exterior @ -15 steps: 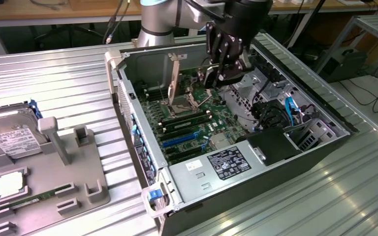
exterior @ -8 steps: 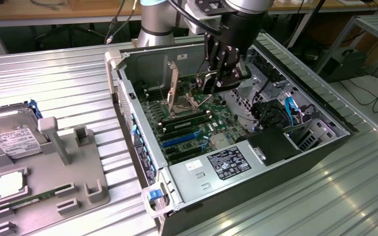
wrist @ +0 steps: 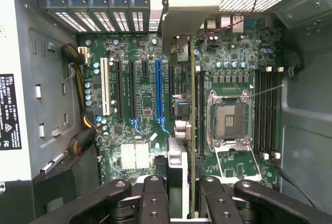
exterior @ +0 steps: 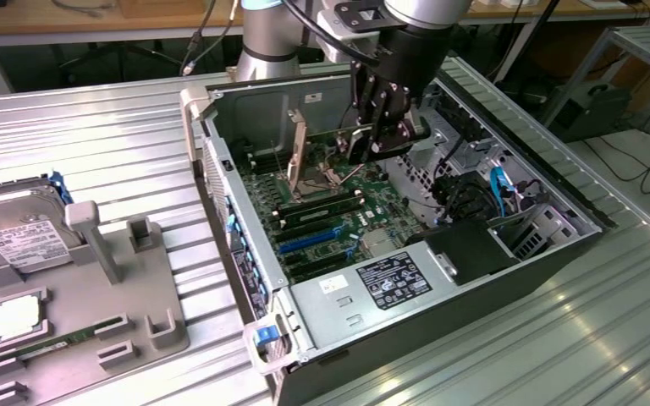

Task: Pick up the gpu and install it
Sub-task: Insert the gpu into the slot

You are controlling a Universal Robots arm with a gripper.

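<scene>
My gripper hangs inside the open PC case, shut on the gpu. In the wrist view the gpu shows edge-on between the two black fingers, with its silver end bracket toward the case's rear slot openings. The card is held upright above the green motherboard, apart from it, roughly beside the blue expansion slot and the open CPU socket. The blue slots lie lower on the board in the exterior view.
A grey parts fixture at the exterior view's left holds a silver hard drive, a CPU chip and a green RAM stick. Inside the case are cables, a labelled power supply and a raised socket lever.
</scene>
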